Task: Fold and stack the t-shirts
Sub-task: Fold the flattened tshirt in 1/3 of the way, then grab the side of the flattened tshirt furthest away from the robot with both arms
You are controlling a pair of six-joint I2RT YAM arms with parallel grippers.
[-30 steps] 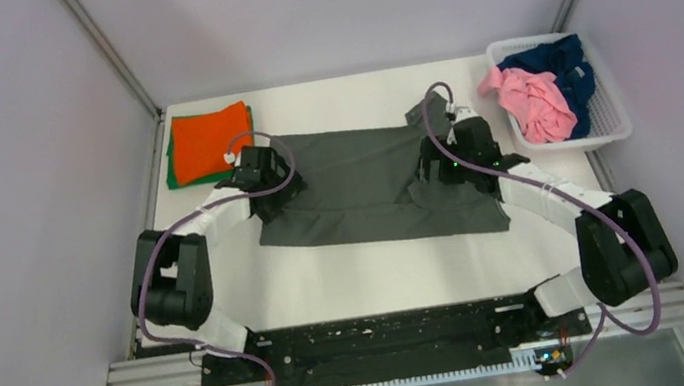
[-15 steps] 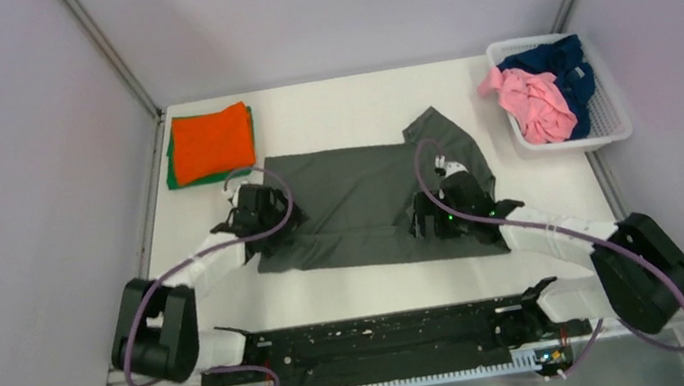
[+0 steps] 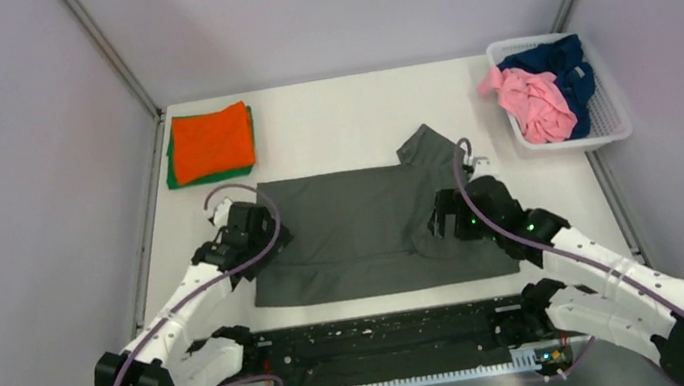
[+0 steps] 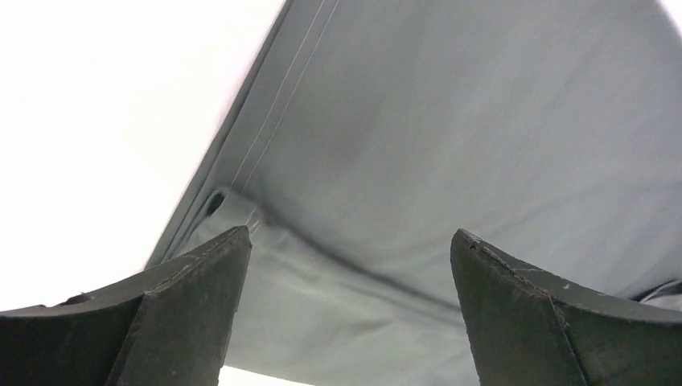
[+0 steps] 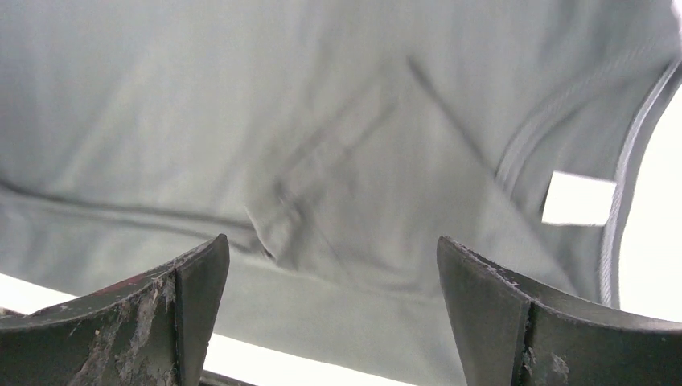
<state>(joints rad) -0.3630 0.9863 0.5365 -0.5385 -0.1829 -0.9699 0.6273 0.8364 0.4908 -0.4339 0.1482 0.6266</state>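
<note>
A dark grey t-shirt (image 3: 363, 230) lies flat in the middle of the table, with one sleeve (image 3: 424, 146) sticking out at its far right. My left gripper (image 3: 264, 239) is open over the shirt's left edge. In the left wrist view (image 4: 350, 233) grey cloth (image 4: 450, 137) fills the gap between the jaws. My right gripper (image 3: 438, 225) is open over the shirt's right part. The right wrist view (image 5: 331, 239) shows the cloth (image 5: 201, 104) and a white neck label (image 5: 579, 199). A folded orange t-shirt (image 3: 209, 139) lies on a green one (image 3: 173, 181) at the far left.
A white lattice basket (image 3: 612, 130) stands at the far right, holding a pink shirt (image 3: 535, 100) and a navy shirt (image 3: 556, 57). The black rail (image 3: 378, 334) runs along the near edge, just below the grey shirt's near hem.
Both arms have drawn back toward the near edge, and the grey shirt has slid that way with them. It now lies flatter.
</note>
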